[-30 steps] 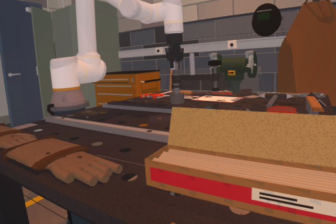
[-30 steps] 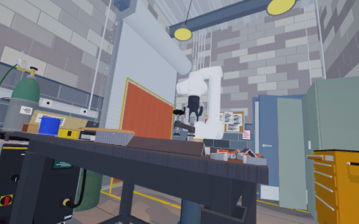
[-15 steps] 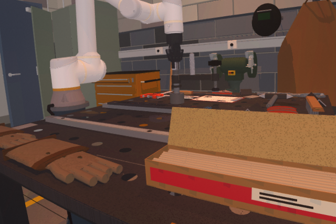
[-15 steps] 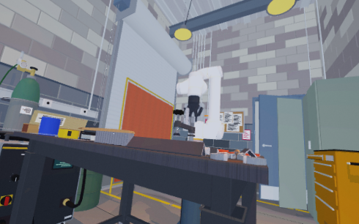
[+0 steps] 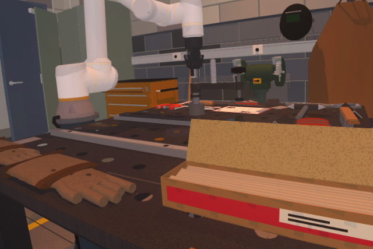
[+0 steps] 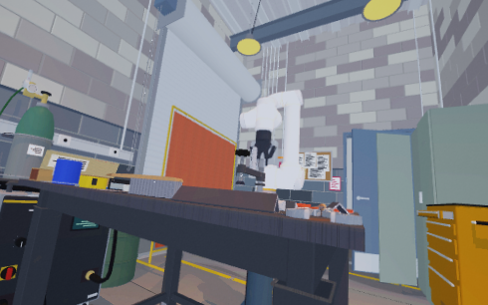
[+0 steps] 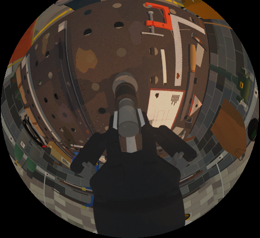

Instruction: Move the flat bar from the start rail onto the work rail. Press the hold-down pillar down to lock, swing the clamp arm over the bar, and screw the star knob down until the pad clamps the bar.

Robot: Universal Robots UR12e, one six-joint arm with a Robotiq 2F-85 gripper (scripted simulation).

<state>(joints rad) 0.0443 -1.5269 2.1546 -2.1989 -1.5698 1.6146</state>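
Observation:
The flat bar (image 5: 150, 118) lies on the farther of two rails on the perforated welding table, and the nearer rail (image 5: 120, 140) is empty. The hold-down pillar (image 5: 195, 95) stands upright on a grey round base (image 5: 196, 109) just right of the bar's end, and its grey cylindrical top (image 7: 127, 117) shows from above. A dark clamp arm (image 5: 217, 86) reaches right from the pillar to a threaded screw (image 5: 239, 89) under the star knob (image 5: 238, 70). My gripper (image 5: 194, 73) (image 7: 127, 121) (image 6: 263, 149) points straight down over the pillar and is closed on the pillar's top.
An open cardboard box of rods (image 5: 271, 180) fills the near right of the table and leather gloves (image 5: 60, 177) lie near left. A red C-clamp (image 7: 158, 19), a ruler (image 7: 178, 56), a paper sheet (image 7: 165, 108) and a bench grinder (image 5: 260, 77) lie beyond the pillar.

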